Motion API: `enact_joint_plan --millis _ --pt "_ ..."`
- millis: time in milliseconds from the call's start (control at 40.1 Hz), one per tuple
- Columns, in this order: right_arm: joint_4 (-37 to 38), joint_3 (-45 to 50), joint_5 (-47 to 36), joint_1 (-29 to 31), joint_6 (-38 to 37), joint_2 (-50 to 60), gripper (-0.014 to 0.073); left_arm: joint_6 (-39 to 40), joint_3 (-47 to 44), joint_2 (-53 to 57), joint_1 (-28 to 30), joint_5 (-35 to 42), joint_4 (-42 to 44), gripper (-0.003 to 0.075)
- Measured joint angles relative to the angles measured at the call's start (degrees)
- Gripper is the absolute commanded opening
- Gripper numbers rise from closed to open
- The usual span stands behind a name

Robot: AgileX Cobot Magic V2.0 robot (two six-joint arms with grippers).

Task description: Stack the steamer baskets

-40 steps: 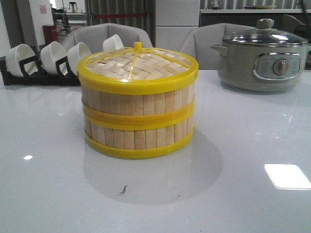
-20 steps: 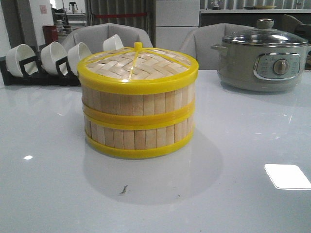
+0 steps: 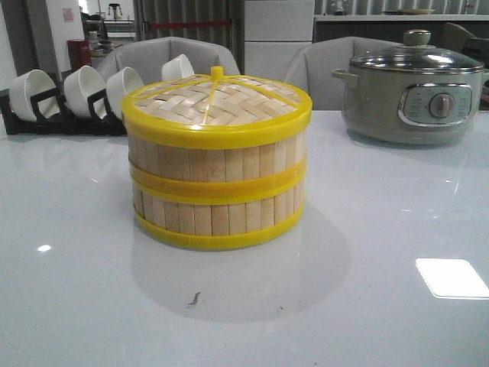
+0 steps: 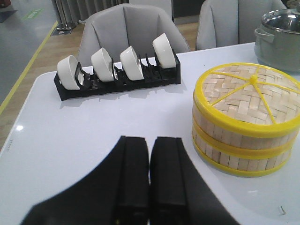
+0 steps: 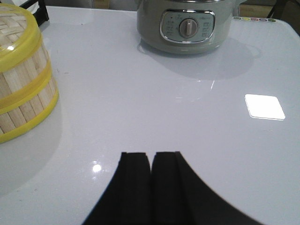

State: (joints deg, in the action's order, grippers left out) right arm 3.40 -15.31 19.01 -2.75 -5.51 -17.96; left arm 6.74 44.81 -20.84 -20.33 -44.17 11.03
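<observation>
Judging from the layout, stacking looked complete: the two steamer baskets [image 3: 218, 191] stood one on the other, rims flush, near the middle of the counter [image 3: 367, 306], with the woven lid [image 3: 216, 101] seated on top. I held nothing. My left end effector [image 4: 149, 176] had its fingers pressed together and empty, short of the stack on the side toward the counter's left edge. My right end effector [image 5: 151, 180] was likewise closed and empty, over bare counter on the stack's other side.

The step in hand, as I judged it, was a clean standoff: both arms were to stay clear of the yellow rims, since a sideways nudge could shift the upper basket off the lower.

The front view showed neither end effector, but did show the stack's even seam. The left wrist view showed the bowl rack [image 4: 117, 75] toward the far left corner. The right wrist view showed the electric pot [image 5: 187, 26] toward the far right corner.
</observation>
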Motion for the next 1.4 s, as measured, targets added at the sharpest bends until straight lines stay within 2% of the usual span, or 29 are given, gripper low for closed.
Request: enact_joint_plan --millis 1398 --pt "0.0 0.21 -1.14 0.04 0.0 0.0 0.0026 0.0 0.0 0.0 0.0 0.61 1.45 0.0085"
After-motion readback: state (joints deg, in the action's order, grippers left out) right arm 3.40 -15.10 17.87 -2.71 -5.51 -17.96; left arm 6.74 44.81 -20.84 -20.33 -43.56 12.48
